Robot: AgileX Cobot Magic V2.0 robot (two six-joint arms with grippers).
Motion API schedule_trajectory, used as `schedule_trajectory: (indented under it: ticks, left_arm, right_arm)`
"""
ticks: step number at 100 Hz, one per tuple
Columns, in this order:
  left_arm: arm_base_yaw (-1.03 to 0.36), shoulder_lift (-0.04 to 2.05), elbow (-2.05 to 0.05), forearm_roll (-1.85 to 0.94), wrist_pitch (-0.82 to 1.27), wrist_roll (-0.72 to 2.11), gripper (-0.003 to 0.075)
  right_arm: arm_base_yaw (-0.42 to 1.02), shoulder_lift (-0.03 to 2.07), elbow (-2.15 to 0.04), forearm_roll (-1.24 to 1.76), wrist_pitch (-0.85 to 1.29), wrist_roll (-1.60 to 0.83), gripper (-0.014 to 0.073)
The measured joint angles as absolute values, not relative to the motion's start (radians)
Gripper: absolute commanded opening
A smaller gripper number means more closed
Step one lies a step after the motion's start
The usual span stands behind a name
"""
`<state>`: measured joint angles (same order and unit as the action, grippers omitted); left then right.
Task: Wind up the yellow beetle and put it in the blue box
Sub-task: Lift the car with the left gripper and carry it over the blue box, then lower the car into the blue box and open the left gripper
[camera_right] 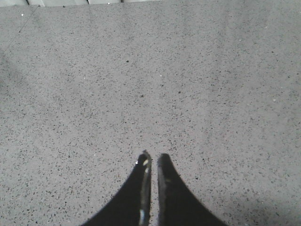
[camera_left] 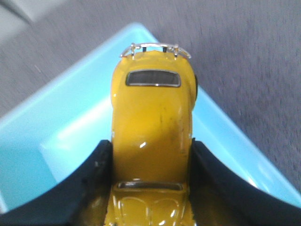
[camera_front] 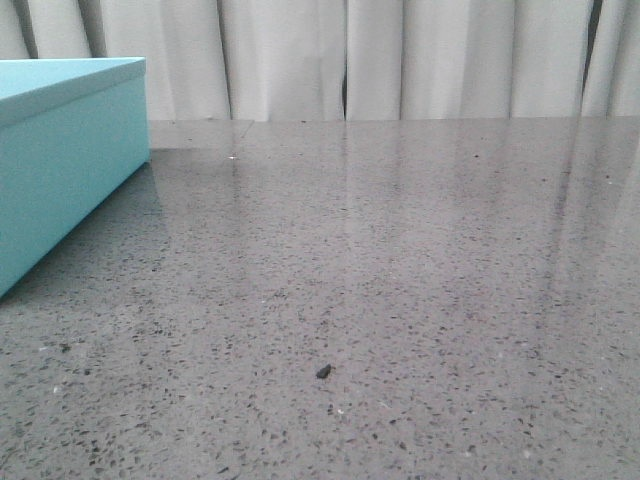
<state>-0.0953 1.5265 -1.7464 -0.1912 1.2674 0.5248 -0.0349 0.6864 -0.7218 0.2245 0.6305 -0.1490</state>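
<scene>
- A yellow beetle (camera_left: pixel 151 136), a small glossy toy car with a rounded roof and a dark rear window framed in chrome, is held by the left gripper (camera_left: pixel 151 155), whose black curved jaws are pressed against both sides of the body.
- The car is carried above a corner of the blue box (camera_left: pixel 70 122). The pale turquoise inside of the box shows beneath it with no lid over that corner, so the car appears to be held there ready to be lowered in.
- A thin chrome bumper (camera_left: pixel 155 48) is seen at the car's far end, with part of a black wheel (camera_left: pixel 194 84) showing on one side.
- In the front view the box stands at the far left of the table (camera_front: pixel 400 280), matte and smooth, with a slightly overhanging top edge. Neither arm nor the car is visible in that view.
- The table is made of grey speckled stone, faintly reflective; a small dark speck (camera_front: pixel 323 371) lies near the front.
- White pleated curtains (camera_front: pixel 400 55) hang behind the table.
- The right gripper (camera_right: pixel 151 162) is held over bare table, its two black tapered fingers nearly touching, with nothing between them.
- Whether the winding has been done cannot be told.
</scene>
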Motion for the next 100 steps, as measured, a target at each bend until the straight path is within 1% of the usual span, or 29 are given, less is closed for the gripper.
schedule_trajectory:
  ticks: [13, 25, 45, 48, 55, 56, 62, 63, 64, 67, 74, 79, 100]
  left_arm:
    - [-0.09, 1.526, -1.587, -0.194, 1.262, 0.525, -0.002]
    - [-0.09, 1.528, -1.445, -0.198, 1.192, 0.525, -0.002]
    - [-0.09, 1.528, -1.315, -0.204, 1.077, 0.522, -0.0013]
    - [-0.09, 1.528, -1.306, -0.207, 1.072, 0.522, 0.0]
    - [-0.09, 1.528, -1.293, -0.211, 1.066, 0.522, 0.0069]
    - [-0.09, 1.528, -1.293, -0.213, 1.063, 0.52, 0.0099]
    - [-0.09, 1.528, -1.292, -0.216, 1.059, 0.52, 0.018]
    - [-0.09, 1.528, -1.292, -0.215, 1.059, 0.52, 0.0217]
    - [-0.09, 1.528, -1.292, -0.215, 1.059, 0.52, 0.0217]
    - [-0.09, 1.528, -1.292, -0.216, 1.059, 0.52, 0.0277]
    - [-0.09, 1.528, -1.292, -0.216, 1.059, 0.519, 0.0367]
    - [-0.09, 1.528, -1.292, -0.216, 1.059, 0.519, 0.0393]
    - [-0.09, 1.528, -1.292, -0.216, 1.059, 0.518, 0.0393]
  right_arm:
    - [-0.035, 0.686, -0.722, 0.225, 0.631, -0.149, -0.0049]
    - [-0.035, 0.686, -0.722, 0.225, 0.631, -0.149, -0.0049]
    - [-0.035, 0.686, -0.722, 0.225, 0.631, -0.149, -0.0049]
    - [-0.035, 0.686, -0.722, 0.225, 0.631, -0.149, -0.0049]
    - [-0.035, 0.686, -0.722, 0.225, 0.631, -0.149, -0.0049]
    - [-0.035, 0.686, -0.722, 0.225, 0.631, -0.149, -0.0049]
    - [-0.035, 0.686, -0.722, 0.225, 0.631, -0.149, -0.0049]
    - [-0.035, 0.686, -0.722, 0.225, 0.631, -0.149, -0.0049]
    - [-0.035, 0.686, -0.722, 0.225, 0.631, -0.149, -0.0049]
    - [-0.035, 0.686, -0.722, 0.225, 0.631, -0.149, -0.0049]
    - [-0.035, 0.686, -0.722, 0.225, 0.631, -0.149, -0.0049]
    - [-0.035, 0.686, -0.722, 0.225, 0.631, -0.149, -0.0049]
    - [-0.035, 0.686, -0.722, 0.225, 0.631, -0.149, -0.0049]
